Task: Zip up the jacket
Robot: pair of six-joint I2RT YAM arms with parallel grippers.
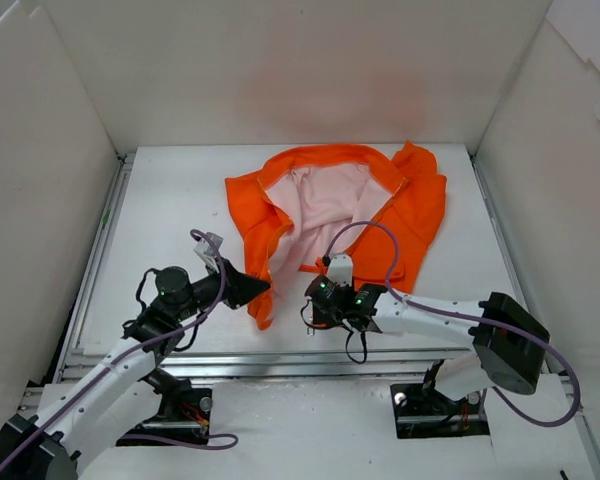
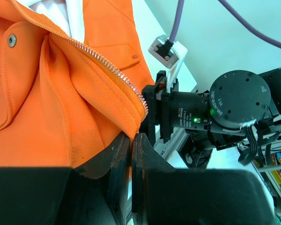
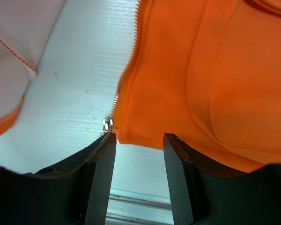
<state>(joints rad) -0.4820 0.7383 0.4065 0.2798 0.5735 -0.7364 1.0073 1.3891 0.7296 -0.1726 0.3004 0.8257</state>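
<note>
Left claw (image 2: 131, 138): fingers pressing together, clamping the bottom hem of the jacket (image 1: 420, 215), just below the lower end of a row of zipper teeth (image 2: 107, 68).

Right claw (image 3: 139, 140): fingers standing apart, straddling a hem corner of the orange fabric. A small metal zipper piece (image 3: 107, 123) is sitting just beside one fingertip. In the left wrist view, this claw is hovering just beside the zipper's end.

Jacket: lying spread open on the counter (image 1: 160, 200), pale pink lining (image 1: 325, 205) facing up. It is reaching from the far edge almost to the near edge.
</note>
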